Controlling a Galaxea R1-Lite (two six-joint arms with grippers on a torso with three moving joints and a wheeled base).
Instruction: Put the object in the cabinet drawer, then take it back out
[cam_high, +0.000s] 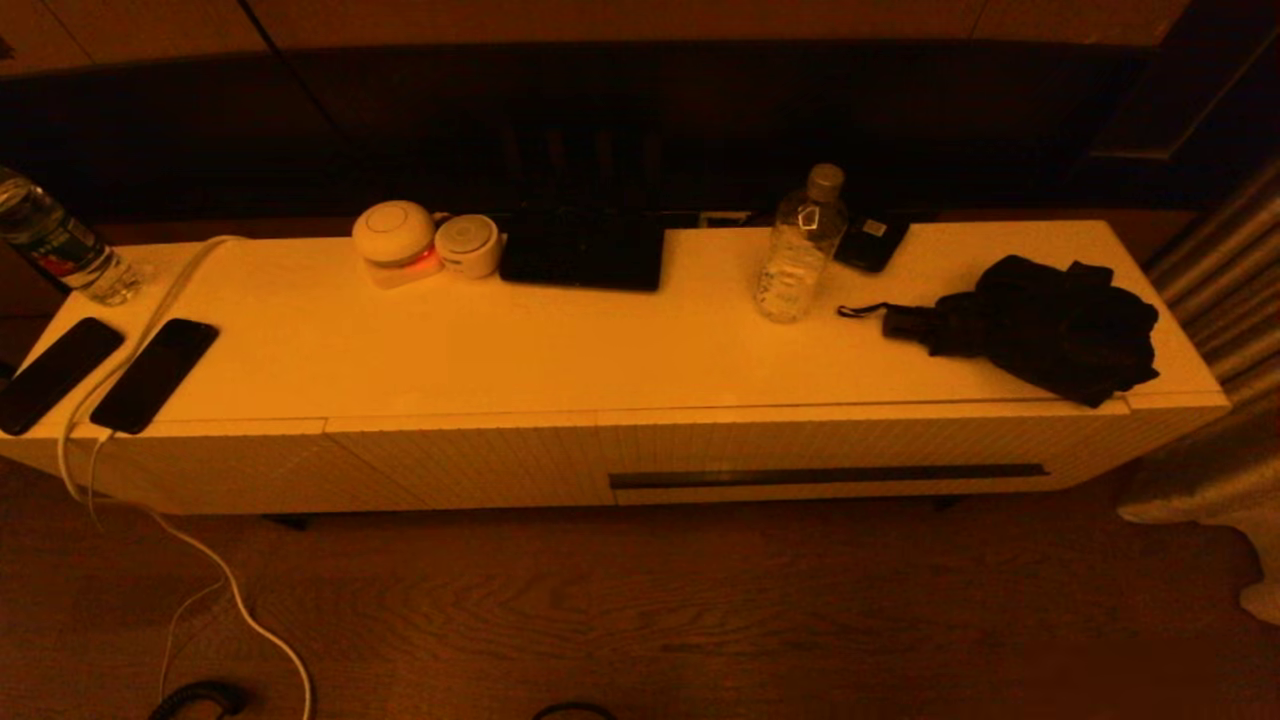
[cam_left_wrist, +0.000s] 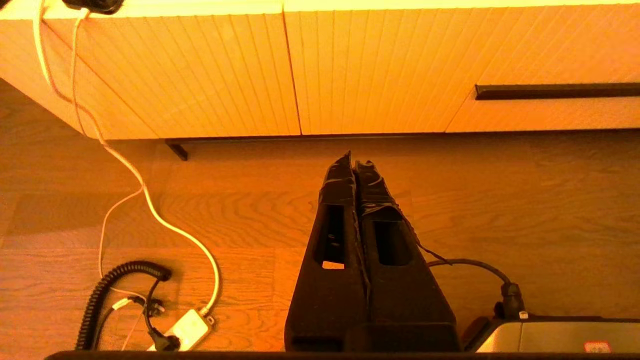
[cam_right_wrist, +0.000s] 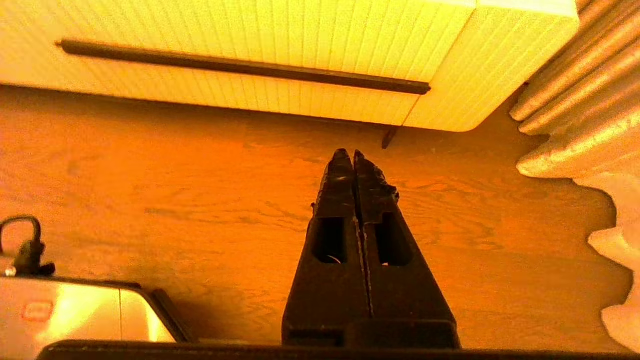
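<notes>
home: low cabinet (cam_high: 480, 360), curtain (cam_high: 1215, 300)

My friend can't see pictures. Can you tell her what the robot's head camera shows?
A long white cabinet, its cabinet drawer shut, stands on a wooden floor. On top sit a folded black umbrella at the right, a clear water bottle, two round white gadgets, and two dark phones at the left. No robot arms show.

The cabinet drawer (cam_high: 830, 455) sits flush, and bare wooden floor (cam_high: 700, 600) lies open before its slot handle (cam_high: 828, 476). On the cabinet top (cam_high: 500, 350) directly above, a folded black umbrella (cam_high: 1040, 325) and a water bottle (cam_high: 800, 245) sit out of the way. A curtain (cam_high: 1220, 400) crowds the cabinet's right end; a white cable (cam_high: 240, 600) trails over the floor at the left.
</notes>
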